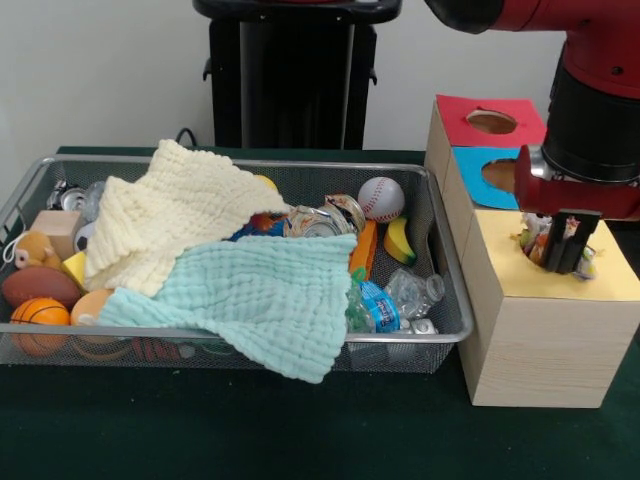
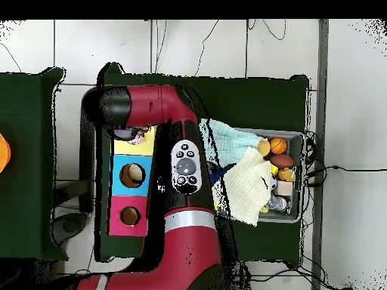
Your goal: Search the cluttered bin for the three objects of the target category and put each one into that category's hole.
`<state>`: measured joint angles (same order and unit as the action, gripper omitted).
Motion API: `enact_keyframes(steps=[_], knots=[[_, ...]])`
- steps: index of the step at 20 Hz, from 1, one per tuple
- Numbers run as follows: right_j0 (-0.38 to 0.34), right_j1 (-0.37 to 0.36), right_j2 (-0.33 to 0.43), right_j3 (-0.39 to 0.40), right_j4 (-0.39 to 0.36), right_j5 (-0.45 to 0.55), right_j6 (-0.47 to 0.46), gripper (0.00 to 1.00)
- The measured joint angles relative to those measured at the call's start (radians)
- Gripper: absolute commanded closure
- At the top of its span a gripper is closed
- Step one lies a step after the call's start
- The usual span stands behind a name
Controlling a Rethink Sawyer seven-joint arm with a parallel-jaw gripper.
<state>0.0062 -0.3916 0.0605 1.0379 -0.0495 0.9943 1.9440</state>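
Right now we see the gripper (image 1: 560, 252) lowered at the round hole of the yellow-topped box (image 1: 545, 320), its dark fingers reaching into the opening; crinkled, shiny bits show around them, but we cannot tell whether the jaws are spread or pinching anything. Behind that box stands the blue-topped box (image 1: 490, 178), and farther back the red-topped box (image 1: 488, 120), each with its own round hole. In the overhead view the arm (image 2: 178, 162) covers much of the scene, with its end over the yellow top (image 2: 145, 141). To the left of the boxes sits the wire bin (image 1: 440, 290) on the dark green table (image 1: 300, 430). A cream cloth (image 1: 170, 215) and a mint cloth (image 1: 265, 295) cover most of its contents, the mint one drooping over the near rim. Near the bin's right end we make out a baseball (image 1: 380, 198), a toy banana (image 1: 400, 240), a crushed can (image 1: 320, 222) and a crumpled plastic bottle (image 1: 385, 302). At the left end lie a basketball (image 1: 38, 315) and a brown football (image 1: 38, 285).
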Motion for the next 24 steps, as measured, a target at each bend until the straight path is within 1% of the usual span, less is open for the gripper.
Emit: enact_keyframes(steps=[24], knots=[[0.009,0.005,0.005,0.004,-0.004,-0.022,0.000,1.00]])
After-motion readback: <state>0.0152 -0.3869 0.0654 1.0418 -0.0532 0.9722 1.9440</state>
